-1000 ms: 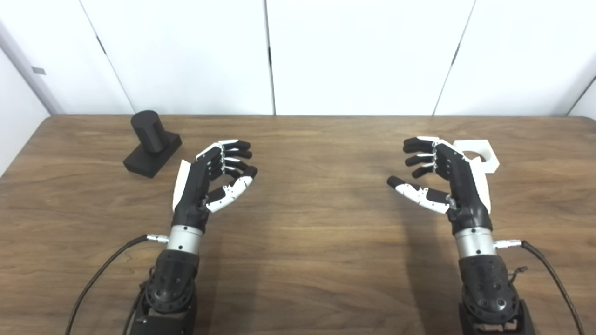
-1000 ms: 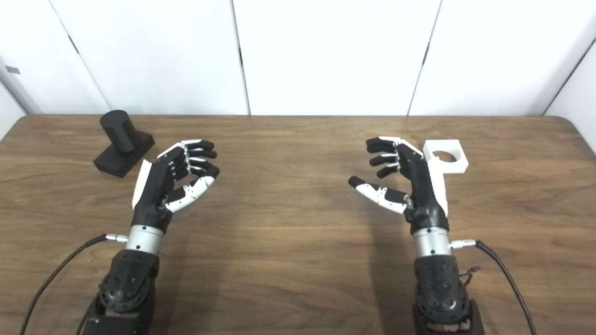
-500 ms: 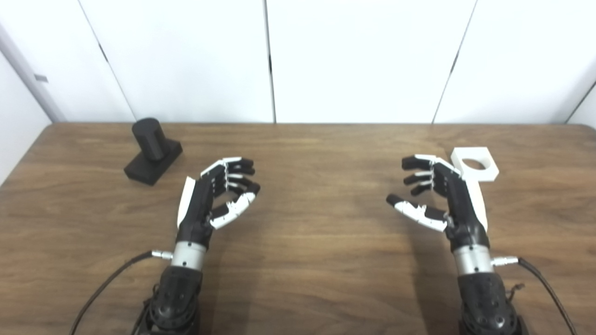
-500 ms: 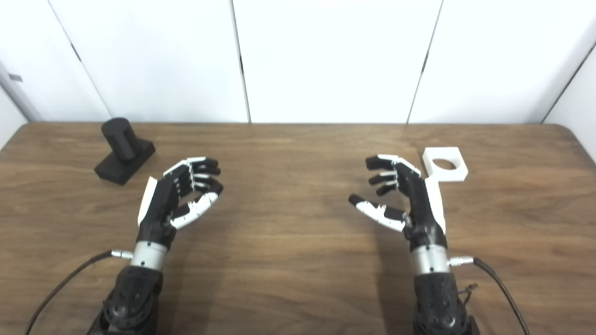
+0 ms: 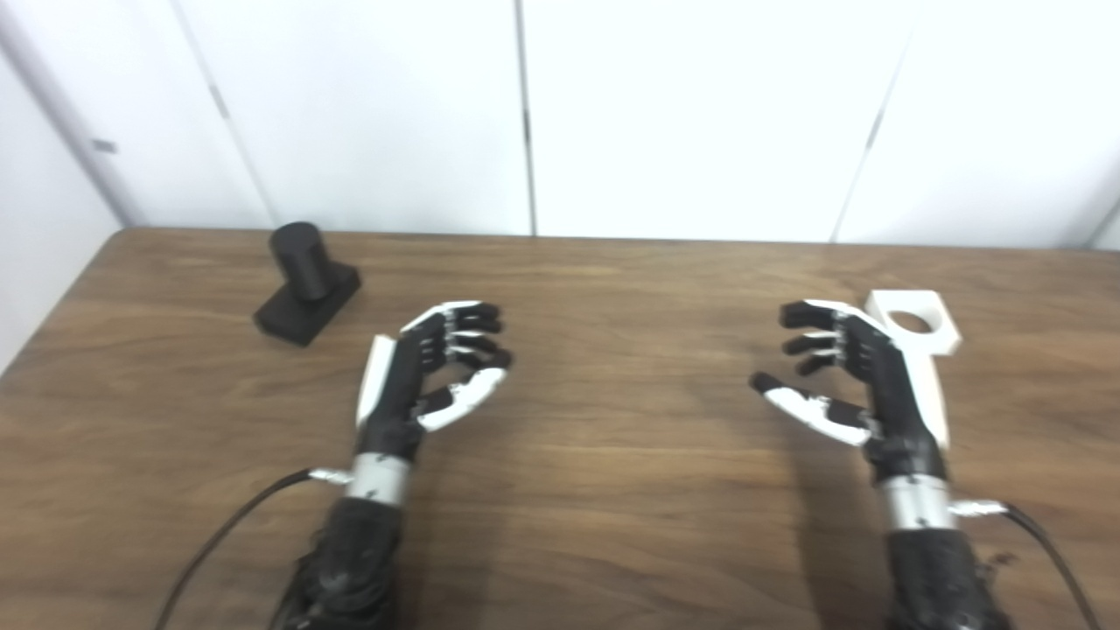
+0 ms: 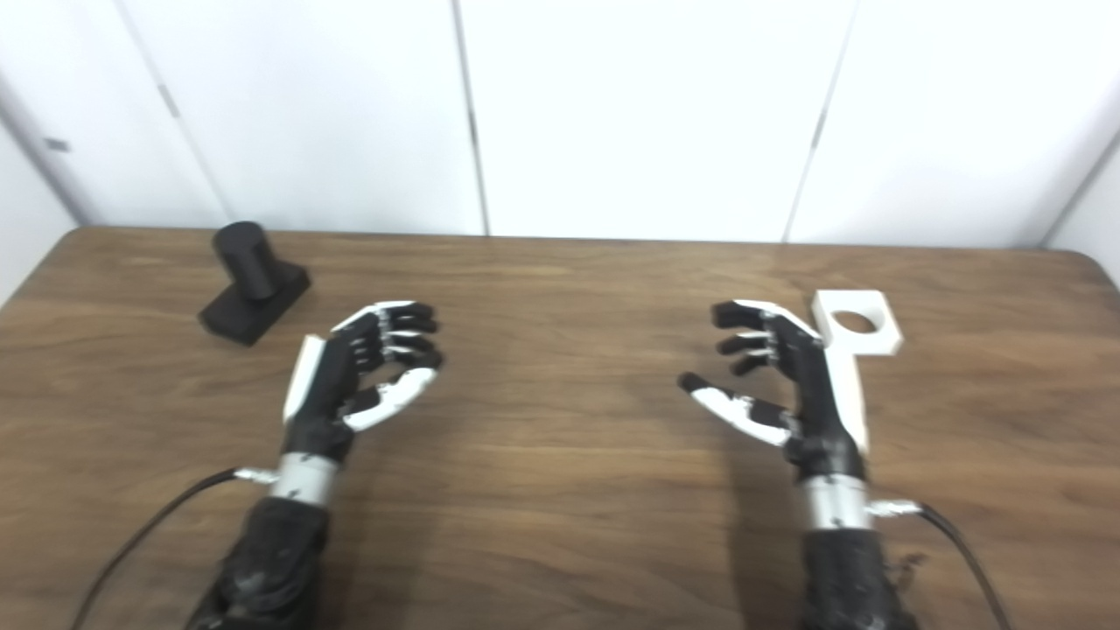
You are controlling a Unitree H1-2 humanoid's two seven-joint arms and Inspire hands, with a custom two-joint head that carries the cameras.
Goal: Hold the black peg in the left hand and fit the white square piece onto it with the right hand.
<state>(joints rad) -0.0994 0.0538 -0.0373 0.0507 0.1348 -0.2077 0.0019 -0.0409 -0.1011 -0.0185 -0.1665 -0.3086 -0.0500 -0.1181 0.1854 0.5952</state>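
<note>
The black peg, a short cylinder on an oblong black base, stands at the far left of the wooden table. My left hand hovers to the right of it and nearer me, open, fingers loosely curled, holding nothing. The white square piece with a round hole lies flat at the far right. My right hand is just left of it and partly in front of it, open and empty, thumb pointing toward the table's middle.
White wall panels rise behind the table's far edge. Black cables trail from both wrists toward the near edge. The table's far edge runs close to the peg.
The whole picture has shifted down and to the right, so the camera moved. Both hands sit a little nearer me than before. Peg and white piece lie where they were.
</note>
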